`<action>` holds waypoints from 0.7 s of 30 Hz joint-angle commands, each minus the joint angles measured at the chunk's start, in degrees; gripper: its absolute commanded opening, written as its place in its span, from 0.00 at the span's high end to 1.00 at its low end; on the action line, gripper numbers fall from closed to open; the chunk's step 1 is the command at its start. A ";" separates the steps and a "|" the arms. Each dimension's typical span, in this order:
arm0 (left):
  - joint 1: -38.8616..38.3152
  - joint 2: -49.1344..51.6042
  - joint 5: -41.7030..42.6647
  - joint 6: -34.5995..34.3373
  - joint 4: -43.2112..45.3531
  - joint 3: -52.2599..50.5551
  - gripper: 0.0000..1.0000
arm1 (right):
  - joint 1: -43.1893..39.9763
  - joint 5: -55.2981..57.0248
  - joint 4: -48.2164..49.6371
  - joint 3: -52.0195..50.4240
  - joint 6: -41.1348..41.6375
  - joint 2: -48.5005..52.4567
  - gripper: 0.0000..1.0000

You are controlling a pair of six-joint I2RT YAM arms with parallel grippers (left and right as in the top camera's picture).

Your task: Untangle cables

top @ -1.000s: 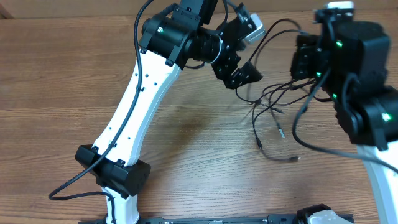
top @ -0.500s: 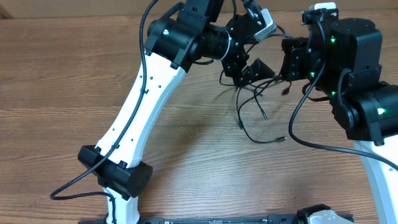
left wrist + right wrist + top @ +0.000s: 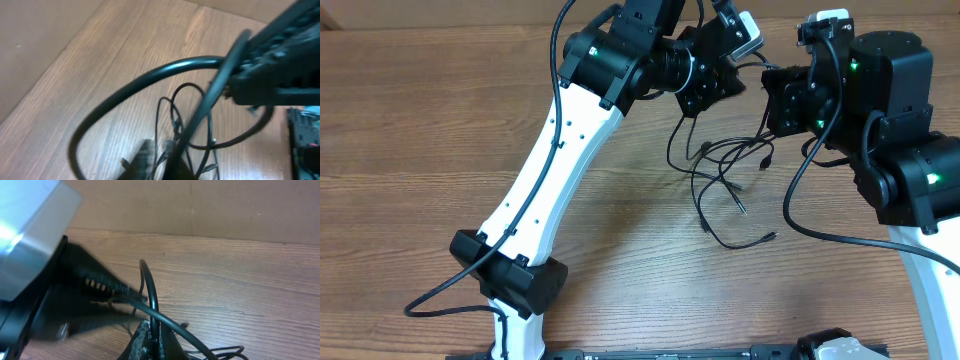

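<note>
The cables [image 3: 720, 170] are a tangle of thin black cords with small plug ends. They hang from both grippers and trail onto the wooden table [image 3: 420, 150]. At the back of the table, my left gripper [image 3: 713, 85] is shut on strands at the top of the tangle. In the blurred left wrist view, thin cables [image 3: 172, 115] run down between the closed left gripper [image 3: 165, 162]. My right gripper [image 3: 772, 95] is just to the right, almost touching it. In the right wrist view the right gripper [image 3: 156, 345] is shut on one black cable [image 3: 150, 287] that rises from it.
A held black cable arcs across the left wrist view. An arm wire [image 3: 800, 215] loops down by the right arm, and one [image 3: 420, 305] lies beside the left arm's base. A brown wall [image 3: 200, 205] borders the table's far edge.
My left gripper has gone from open to shut on the cables. Both grippers moved closer together, and the tangle shifted left with them.
</note>
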 commanded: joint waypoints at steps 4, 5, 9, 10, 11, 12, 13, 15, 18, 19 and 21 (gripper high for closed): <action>-0.09 0.81 -12.35 -5.16 -0.09 -0.20 0.96 | -0.22 1.62 0.42 0.79 -0.09 -1.33 0.96; -0.09 0.81 -15.93 -6.60 -0.26 -0.20 0.96 | -0.22 3.63 0.35 0.79 -0.09 -1.33 0.96; 0.59 0.81 -31.93 -13.27 -1.99 -0.20 0.96 | -0.22 15.02 -0.59 0.79 -0.07 -1.33 0.96; 0.92 0.81 -34.49 -14.64 -2.51 -0.20 0.96 | -0.22 18.27 -0.90 0.79 -0.07 -1.33 0.96; 1.31 0.79 -36.26 -15.85 -2.99 -0.20 0.96 | -0.22 20.63 -1.11 0.79 -0.07 -1.31 0.96; 1.70 0.79 -37.22 -16.92 -3.37 -0.20 0.96 | -0.22 22.08 -1.29 0.79 -0.04 -1.31 0.96; 2.47 0.76 -38.21 -18.56 -3.80 -0.20 0.96 | -0.22 23.56 -1.46 0.79 -0.07 -1.31 0.96; 3.78 0.76 -37.92 -20.70 -4.35 -0.20 0.96 | -0.22 24.35 -1.51 0.79 -0.04 -1.31 0.96; 5.84 0.76 -37.68 -23.52 -4.83 -0.20 0.96 | -0.22 24.76 -1.46 0.79 -0.07 -1.31 0.96; 6.51 0.76 -37.70 -24.22 -5.11 -0.20 0.96 | -0.22 26.21 -1.46 0.79 -0.07 -1.31 0.96; 7.93 0.72 -37.75 -24.81 -6.51 -0.20 0.96 | -0.26 34.23 -1.46 0.79 -0.02 -1.31 0.96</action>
